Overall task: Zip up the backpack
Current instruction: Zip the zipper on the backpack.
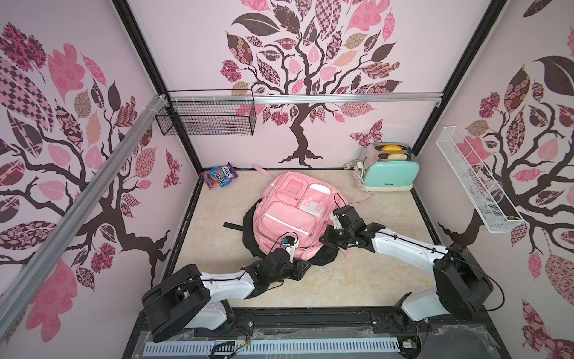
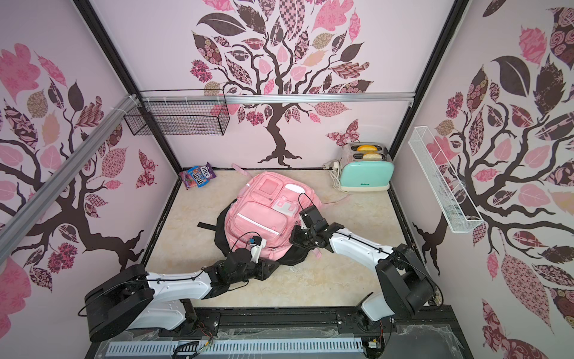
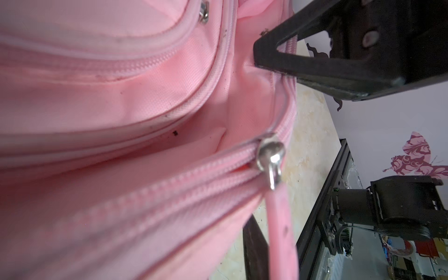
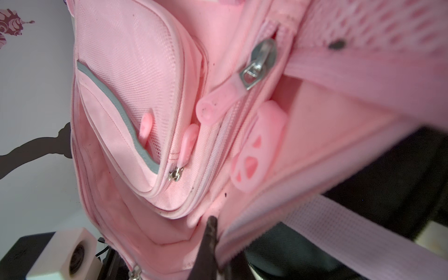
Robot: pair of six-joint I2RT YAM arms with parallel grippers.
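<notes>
**Left arm.** The left gripper (image 1: 305, 266) lies low at the near edge of the backpack (image 1: 279, 217). The backpack rests front-up in the middle of the table (image 1: 214, 248). In the left wrist view the pull tab (image 3: 282, 223) hangs from the metal slider (image 3: 270, 151). Whether the jaws of this gripper hold the tab cannot be told.

**Zipper.** The teeth look meshed on one side of the slider. The stretch of track running on toward the right gripper (image 3: 260, 54) appears unjoined, so the job is judged part done.

**Right arm.** The right gripper is closed on the backpack's rim, just beside the track, and serves as the anchor.

**Recommendations.**
- Take the tab close to the slider, not at its loose end, so the pull does not twist.
- Draw along the line of the track toward the anchoring gripper, low and parallel to the fabric.
- Hold the anchor taut so the two rows of teeth lie flat and meet.

**Risks.**
- The soft lining (image 3: 238, 116) by the gap could catch in the slider.
- The backpack could slide over the table if the anchor slackens.
- A pull across the track, and not along it, would likely jam the slider.
</notes>
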